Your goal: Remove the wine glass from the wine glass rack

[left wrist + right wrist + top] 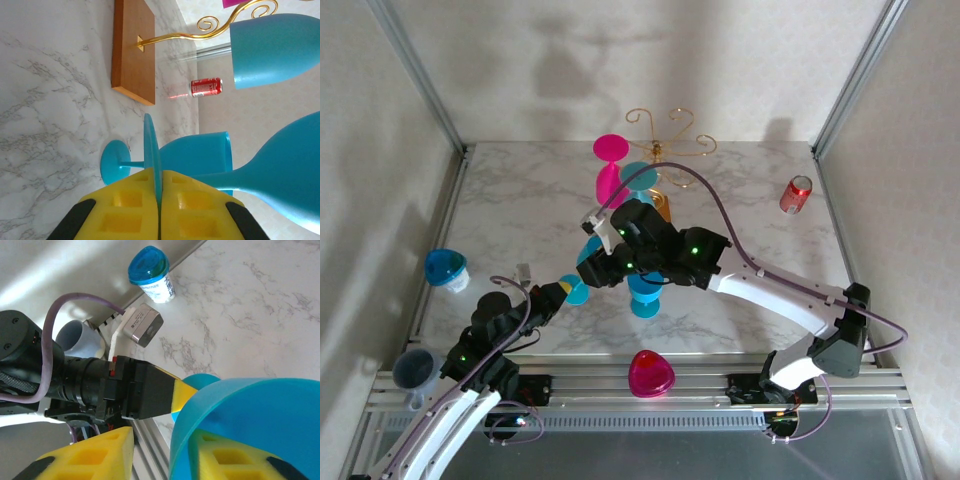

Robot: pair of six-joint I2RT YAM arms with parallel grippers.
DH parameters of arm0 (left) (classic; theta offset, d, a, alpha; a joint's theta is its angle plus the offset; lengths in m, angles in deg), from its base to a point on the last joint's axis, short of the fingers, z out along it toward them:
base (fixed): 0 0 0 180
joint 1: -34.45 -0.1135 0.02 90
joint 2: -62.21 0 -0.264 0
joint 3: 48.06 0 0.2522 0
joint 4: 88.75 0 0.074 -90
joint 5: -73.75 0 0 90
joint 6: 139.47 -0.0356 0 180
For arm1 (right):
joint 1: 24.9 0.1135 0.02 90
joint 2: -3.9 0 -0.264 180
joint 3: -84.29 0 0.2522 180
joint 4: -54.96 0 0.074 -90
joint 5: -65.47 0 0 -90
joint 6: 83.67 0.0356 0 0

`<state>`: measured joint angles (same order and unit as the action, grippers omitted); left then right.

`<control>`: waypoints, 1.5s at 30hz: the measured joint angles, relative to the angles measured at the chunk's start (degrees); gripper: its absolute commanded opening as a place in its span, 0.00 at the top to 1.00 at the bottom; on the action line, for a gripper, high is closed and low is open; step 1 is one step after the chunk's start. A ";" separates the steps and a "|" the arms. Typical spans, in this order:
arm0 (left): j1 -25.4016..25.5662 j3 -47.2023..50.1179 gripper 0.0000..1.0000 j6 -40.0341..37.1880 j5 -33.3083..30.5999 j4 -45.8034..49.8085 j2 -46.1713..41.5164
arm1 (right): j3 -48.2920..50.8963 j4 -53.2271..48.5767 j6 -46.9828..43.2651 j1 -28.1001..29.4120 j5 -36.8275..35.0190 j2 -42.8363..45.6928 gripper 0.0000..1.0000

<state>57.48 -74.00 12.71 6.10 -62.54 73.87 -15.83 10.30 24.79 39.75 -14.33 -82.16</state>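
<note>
The left gripper (pixel 159 215) pinches the wine glass (pixel 290 170) by its foot to hold it up, while the right gripper (pixel 162 440) is closing on its bowl.

Three blue wine glasses (pixel 270 50) (pixel 200 152) (pixel 295 175). One pink wine glass (pixel 610 150), and one pink vessel (pixel 651 374) whose kind I cannot tell. One gold wire wine glass rack (pixel 670 135). One red soda can (pixel 796 194). One blue-lidded cup (pixel 445 268). One grey cup (pixel 415 368).
</note>
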 measured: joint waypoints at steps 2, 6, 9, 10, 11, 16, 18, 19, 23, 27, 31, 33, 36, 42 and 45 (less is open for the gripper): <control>0.00 0.00 1.00 0.00 -0.07 0.22 0.00 | 0.00 -0.02 -0.09 -0.02 0.15 -0.15 0.80; 0.00 -0.11 1.00 -0.02 -0.35 0.55 0.00 | -0.04 -0.04 -0.17 -0.28 0.13 -0.33 0.95; 0.00 -0.20 0.98 -0.02 -0.83 1.07 0.00 | -0.07 -0.26 -0.48 -0.55 0.15 -0.48 1.00; 0.00 -0.31 0.96 -0.02 -0.96 1.29 0.00 | -0.07 -0.24 -0.59 -0.55 0.20 -0.52 1.00; 0.00 -0.48 0.93 -0.02 -1.14 1.62 0.00 | -0.07 -0.24 -0.50 -0.55 0.20 -0.52 1.00; 0.00 -2.12 0.63 0.26 -3.39 3.72 0.00 | -0.13 -0.26 -0.42 -0.55 0.39 -0.52 1.00; 0.00 -3.04 0.62 0.07 -4.50 4.39 0.00 | -0.15 -0.24 -0.39 -0.55 0.37 -0.52 1.00; 0.00 -3.48 0.61 -0.02 -5.14 4.61 0.00 | -0.15 -0.26 -0.39 -0.55 0.37 -0.52 1.00; 0.00 -4.94 0.59 -0.09 -6.73 5.88 0.17 | -0.20 -0.26 -0.39 -0.55 0.35 -0.50 1.00; 0.00 -7.17 0.59 -0.98 -9.03 8.94 1.90 | -0.35 -0.83 -0.24 -0.52 0.35 -0.02 1.00; 0.00 -11.67 0.60 -3.56 -12.20 12.72 5.84 | -0.37 -2.21 0.22 -0.52 0.31 2.03 1.00; 0.00 -13.97 0.61 -5.22 -13.27 13.77 8.44 | -0.37 -2.86 0.28 -0.46 0.09 3.67 1.00; 0.00 -16.35 0.62 -7.61 -14.08 14.14 12.33 | -0.37 -3.67 0.44 -0.04 -0.66 6.71 1.00; 0.00 -17.35 0.62 -10.62 -14.51 14.16 16.57 | -0.15 -6.34 0.87 1.09 -3.39 13.64 1.00; -0.02 -17.35 0.62 -11.04 -14.51 13.44 16.92 | 0.61 -8.15 1.95 1.14 -5.62 17.53 1.00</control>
<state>57.46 -91.36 1.67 -8.42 -49.10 90.79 -15.22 2.15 26.74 40.88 -19.95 -64.63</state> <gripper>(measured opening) 0.378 0.047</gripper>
